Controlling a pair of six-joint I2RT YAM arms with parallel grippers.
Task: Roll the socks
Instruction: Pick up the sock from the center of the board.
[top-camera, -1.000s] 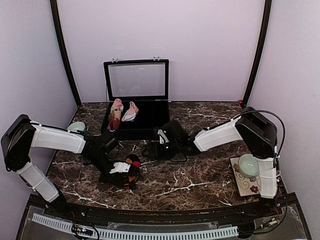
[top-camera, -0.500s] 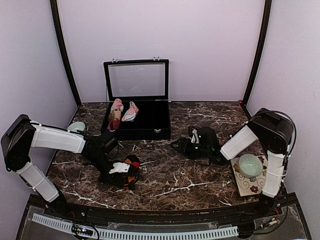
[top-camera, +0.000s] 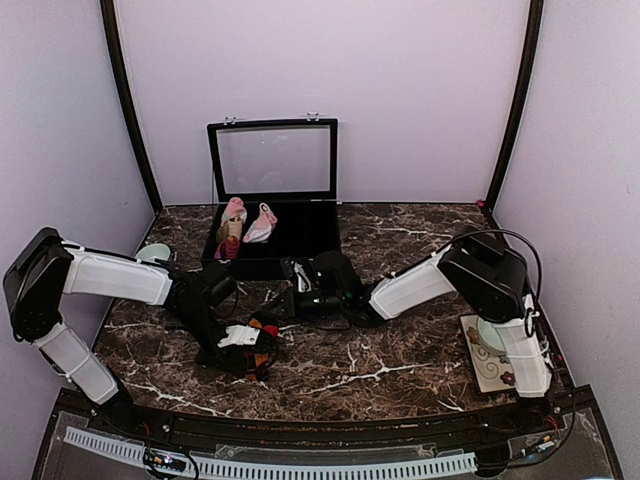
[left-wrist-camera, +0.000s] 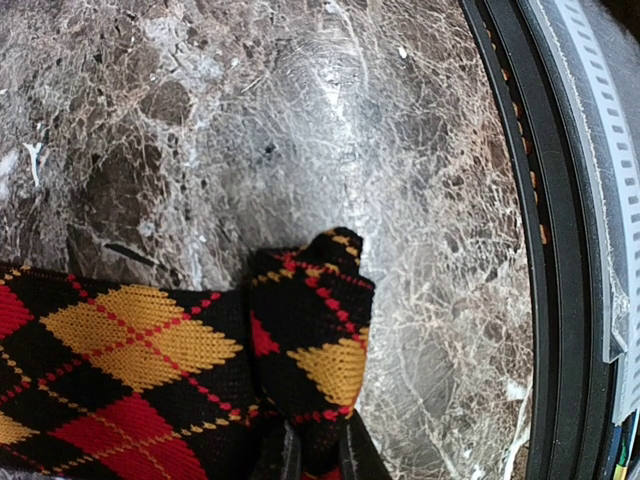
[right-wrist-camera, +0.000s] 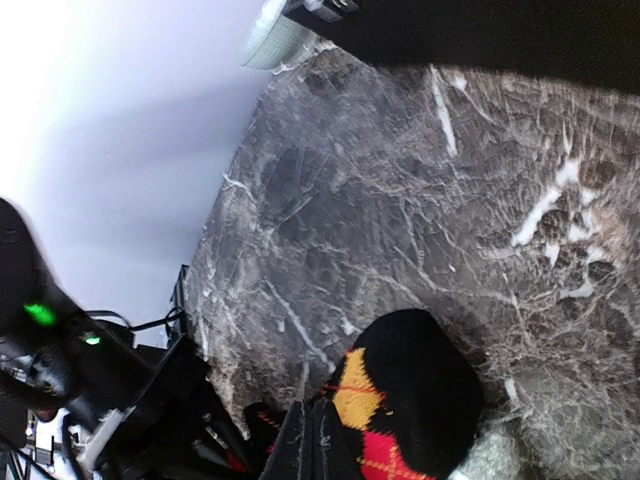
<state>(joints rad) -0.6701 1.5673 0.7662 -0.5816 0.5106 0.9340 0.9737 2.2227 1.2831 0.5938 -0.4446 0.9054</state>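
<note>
Left end effector (left-wrist-camera: 315, 455): pinching argyle sock (left-wrist-camera: 150, 350), wrist low | right end effector (right-wrist-camera: 308, 445): pressed together, arm stretched left

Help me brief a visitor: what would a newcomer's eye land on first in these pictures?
The black argyle sock with red and yellow diamonds, bunched near-left on the marble table. The left gripper pinches a fold, and the right gripper is closed beside it. Behind, an open black case holds a pink sock and an upright roll.
</note>
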